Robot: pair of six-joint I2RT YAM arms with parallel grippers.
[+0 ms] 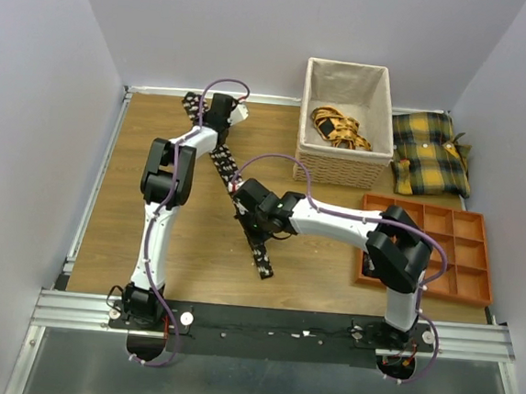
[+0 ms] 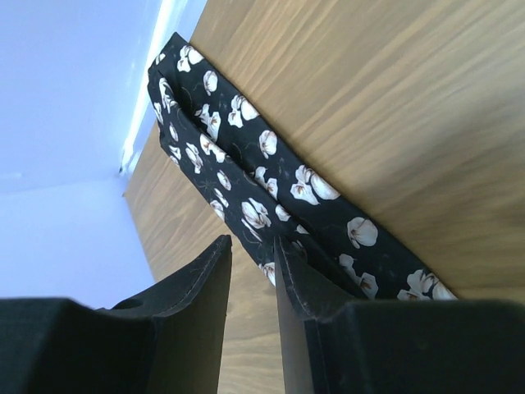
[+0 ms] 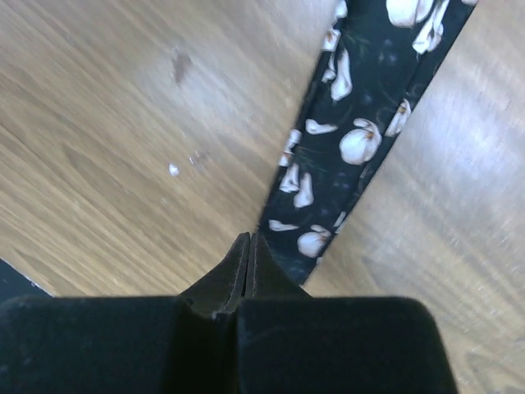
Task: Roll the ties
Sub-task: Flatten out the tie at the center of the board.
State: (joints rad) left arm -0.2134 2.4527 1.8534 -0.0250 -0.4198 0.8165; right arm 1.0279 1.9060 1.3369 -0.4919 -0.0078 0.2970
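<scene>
Wood table [image 1: 124,203] w/ pale walls round it. Left gripper [image 2: 253,242], at far left: fingers partly open, narrow gap w/ bare wood showing btwn them, nothing held. Tie [image 2: 271,172] runs just beside one finger and off toward the far wall; that end looks doubled back on itself. Right gripper [image 3: 249,238], mid-table: fingers pressed fully together, nothing visible btwn them. Its tips sit at the edge of the tie; touching it or just off it, can't tell.

From above, the tie lies flat as one long diagonal strip, far left to near centre, both grippers over it, no coil yet. Farther out: basket [image 1: 339,171] at far right w/ yellow-black fabric inside, plaid cushions [image 1: 430,154] right of it, and an orange divider tray [image 1: 465,252] at near right, well apart from the tie.

Step, prob: very start of rolling, getting set on the far end. Next move calls for the left fingers to close on the doubled end, then turn it over itself along the strip. Right gripper would need to pin the cloth so it doesn't slide or skew. A loose first turn prob means a sloppy coil.
</scene>
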